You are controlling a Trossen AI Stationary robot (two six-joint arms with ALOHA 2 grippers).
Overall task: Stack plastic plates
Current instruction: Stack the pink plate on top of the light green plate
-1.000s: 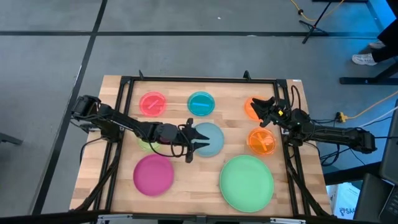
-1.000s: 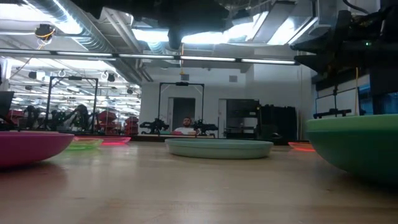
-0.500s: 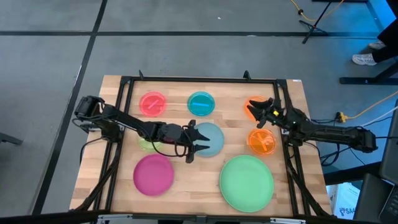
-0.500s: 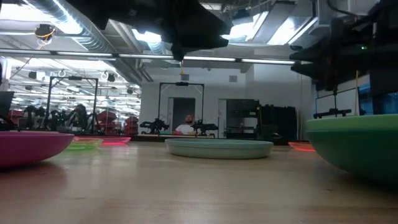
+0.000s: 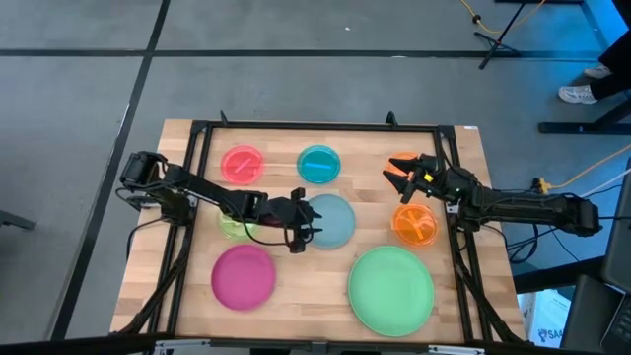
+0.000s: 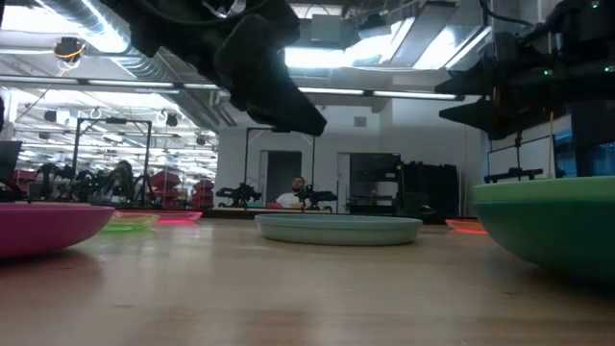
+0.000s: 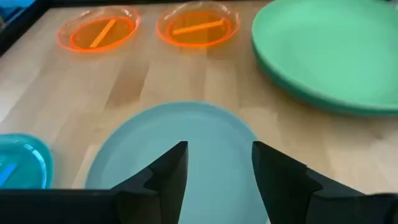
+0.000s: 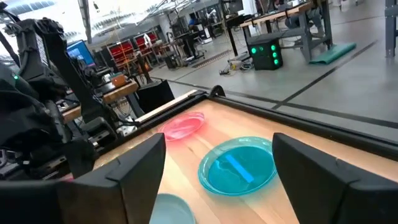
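My left gripper (image 5: pixel 312 221) is open and empty. It hovers over the left rim of the medium grey-blue plate (image 5: pixel 333 219), which lies flat on the table; the left wrist view shows the open fingers (image 7: pixel 219 154) above that plate (image 7: pixel 155 143). My right gripper (image 5: pixel 396 174) is open and empty above the far orange plate (image 5: pixel 402 164), which it partly hides. A second orange plate (image 5: pixel 414 226), a lime plate (image 5: pixel 230 228) half under my left arm, a pink plate (image 5: pixel 242 164) and a teal plate (image 5: pixel 318 164) lie singly. The dark green plate is under the mint green plate.
The large magenta plate (image 5: pixel 244 277) and the large mint green plate (image 5: pixel 390 289) lie near the table's front edge. A black frame (image 5: pixel 315 126) runs around the table top. Bare wood shows between the plates.
My left gripper has come down over the left part of the grey-blue plate, and shows lower in the low view. My right gripper has stayed over the far orange plate. No plate has moved.
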